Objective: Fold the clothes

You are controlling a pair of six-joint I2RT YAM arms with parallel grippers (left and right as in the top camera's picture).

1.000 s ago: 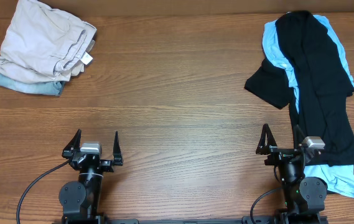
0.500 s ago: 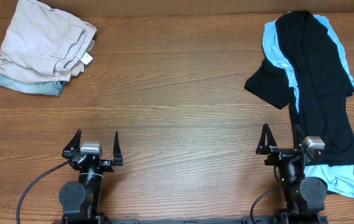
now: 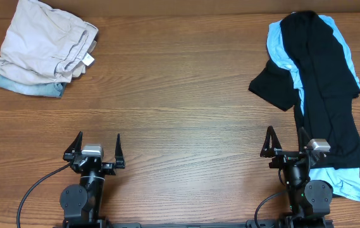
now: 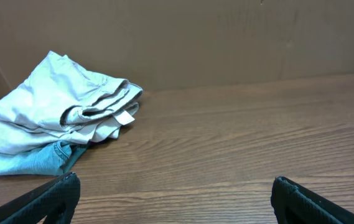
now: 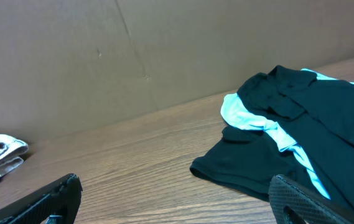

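A rumpled heap of a black garment [image 3: 322, 76] over a light blue one [image 3: 279, 45] lies along the right side of the table; it also shows in the right wrist view [image 5: 301, 124]. My right gripper [image 3: 286, 140] is open and empty at the front edge, just left of the heap's near end. A folded beige garment [image 3: 43, 41] sits on a folded pale blue one [image 3: 28, 87] at the far left; the left wrist view shows them [image 4: 58, 106]. My left gripper [image 3: 97, 143] is open and empty at the front left.
The wooden table [image 3: 180, 95] stretches between the two piles. A brown cardboard wall [image 4: 195, 37] stands along the far edge. A black cable [image 3: 34, 190] trails from the left gripper.
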